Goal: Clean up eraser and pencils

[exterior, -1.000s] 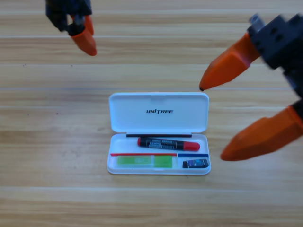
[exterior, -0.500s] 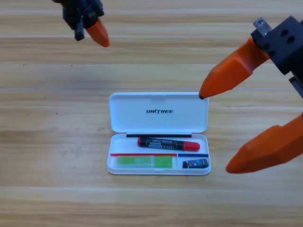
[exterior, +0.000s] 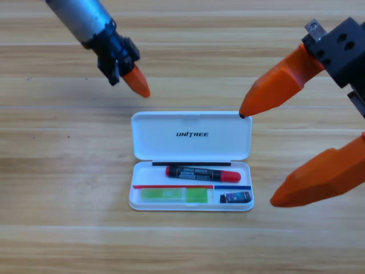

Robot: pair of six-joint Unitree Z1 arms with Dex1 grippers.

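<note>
Your right gripper [exterior: 259, 157] fills the right side of the frame, large and partly cut off at the edge, with its two orange jaws spread wide and nothing between them; the upper jaw's dark tip sits at the upper right corner of the white case [exterior: 191, 118], and the lower jaw reaches toward the case's lower right side without touching it, as far as you can see. Just below centre of the frame, the case lies open on the wooden table [exterior: 63, 171], its lid folded back toward the top of the picture and showing a printed logo. You will find all of the task's things inside the lower tray: the eraser [exterior: 236, 197] sits in the small compartment at the lower right, the pale green pencil [exterior: 174, 195] lies flat in the long compartment to its left, and the thick pencil with the black barrel and red ends [exterior: 203, 173] lies lengthwise in the upper compartment, just under the hinge. Further up, in the upper left of the frame, your left gripper [exterior: 137, 84] comes in on its grey arm, pointing down and right toward the lid's upper left corner; it holds nothing, only one orange jaw shows clearly, and you cannot tell how far it is open.
</note>
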